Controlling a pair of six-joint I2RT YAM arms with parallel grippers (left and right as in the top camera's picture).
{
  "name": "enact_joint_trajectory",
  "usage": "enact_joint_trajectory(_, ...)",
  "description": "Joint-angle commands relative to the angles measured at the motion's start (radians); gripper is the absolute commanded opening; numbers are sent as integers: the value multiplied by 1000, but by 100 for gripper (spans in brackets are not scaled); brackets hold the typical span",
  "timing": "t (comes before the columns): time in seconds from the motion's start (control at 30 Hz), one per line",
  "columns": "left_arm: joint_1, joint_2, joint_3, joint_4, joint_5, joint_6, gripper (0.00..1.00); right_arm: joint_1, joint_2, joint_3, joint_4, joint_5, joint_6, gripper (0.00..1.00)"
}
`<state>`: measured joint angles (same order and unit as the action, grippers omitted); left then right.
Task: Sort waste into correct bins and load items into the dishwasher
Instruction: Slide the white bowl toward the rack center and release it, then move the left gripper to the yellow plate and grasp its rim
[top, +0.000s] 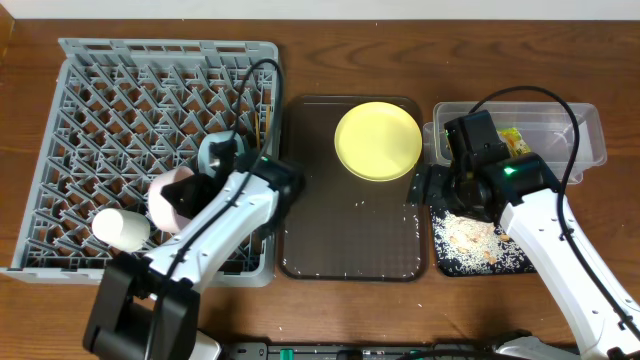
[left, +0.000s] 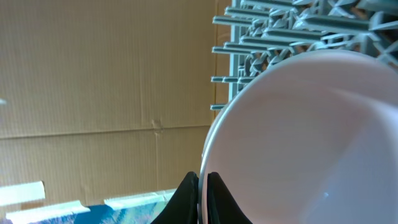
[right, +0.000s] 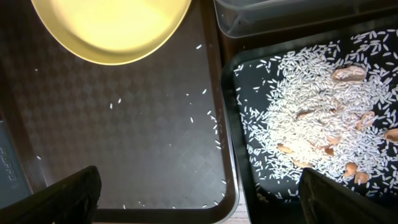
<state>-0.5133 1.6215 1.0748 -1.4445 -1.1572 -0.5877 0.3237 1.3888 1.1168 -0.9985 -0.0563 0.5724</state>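
My left gripper (left: 203, 186) is shut on the rim of the pinkish-white bowl (left: 298, 137) and holds it over the grey dish rack (top: 100, 120); the bowl also shows in the overhead view (top: 172, 198). A white cup (top: 120, 228) and a light-blue bowl (top: 218, 150) sit in the rack. The pale-yellow plate (top: 378, 140) lies on the brown tray (top: 330, 220). My right gripper (right: 205, 199) is open and empty above the edge between the brown tray and the black tray (right: 245, 186), which holds rice (right: 311, 106). The wrapper (top: 515, 140) lies in the clear tub (top: 580, 125). No tissue shows.
A few loose rice grains (right: 208, 118) are scattered on the brown tray (right: 93, 137). Thin chopsticks (top: 263, 122) stand at the rack's right edge. Brownish scraps (right: 348, 73) lie among the rice. The right arm's cable arcs over the clear tub.
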Motion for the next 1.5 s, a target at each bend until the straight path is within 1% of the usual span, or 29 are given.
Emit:
enact_joint_trajectory(0.0, -36, 41, -9, -24, 98, -70, 7, -2, -5, 0, 3, -4, -13, 99)
enact_joint_trajectory(0.1, -41, 54, -9, -40, 173, -84, 7, -2, -5, 0, 4, -3, -13, 99)
enact_joint_trajectory(0.17, -41, 55, -8, -40, 222, -85, 9, -2, -5, 0, 4, -3, -13, 99)
enact_joint_trajectory(0.23, -41, 54, 1, -43, 258, -101, 17, -2, -5, 0, 6, 0, -13, 99)
enact_joint_trajectory(0.3, -41, 53, 26, -47, 315, -126, 35, -2, -5, 0, 11, 0, -13, 99)
enact_joint_trajectory(0.33, -41, 51, 43, -47, 353, -133, 39, -2, -5, 0, 13, 0, -13, 99)
enact_joint_trajectory(0.37, -41, 48, 64, -47, 407, -133, 40, -2, -5, 0, 16, -1, -13, 99)
enact_joint_trajectory(0.47, -41, 36, 147, -40, 597, -133, 41, -2, -5, 0, 20, -1, -13, 99)
enact_joint_trajectory(0.53, -41, 26, 196, -34, 683, -132, 45, -2, -5, 0, 19, -1, -13, 99)
enact_joint_trajectory(0.63, -41, -5, 283, -32, 767, -132, 48, -2, -5, 0, 19, -1, -13, 99)
enact_joint_trajectory(0.77, -41, -36, 387, -11, 833, -118, 56, -2, -5, 0, 19, -1, -13, 99)
enact_joint_trajectory(0.83, -41, -47, 413, 50, 895, -57, 58, -2, -5, 0, 18, -1, -13, 99)
enact_joint_trajectory(0.87, -41, -54, 415, 113, 952, 3, 58, -2, -5, 0, 19, 0, -13, 99)
enact_joint_trajectory(0.93, -41, -54, 415, 227, 1052, 79, 64, -2, -5, 0, 19, 0, -13, 99)
enact_joint_trajectory(0.97, -41, -51, 414, 286, 1103, 101, 66, -2, -5, 0, 20, 0, -13, 99)
enact_joint_trajectory(1.03, -41, -40, 409, 402, 1175, 113, 66, -2, -5, 0, 24, 7, -13, 99)
enact_joint_trajectory(1.1, -41, -17, 401, 526, 1192, 114, 66, -2, -5, 0, 26, 6, -13, 99)
enact_joint_trajectory(1.23, -41, 58, 401, 647, 1191, 150, 66, -2, -5, 0, 23, 6, -13, 99)
enact_joint_trajectory(1.3, -41, 155, 401, 715, 1191, 166, 65, -2, -5, 0, 23, 6, -13, 99)
enact_joint_trajectory(1.47, -40, 328, 401, 785, 1192, 161, 63, -2, -5, 0, 27, 6, -13, 99)
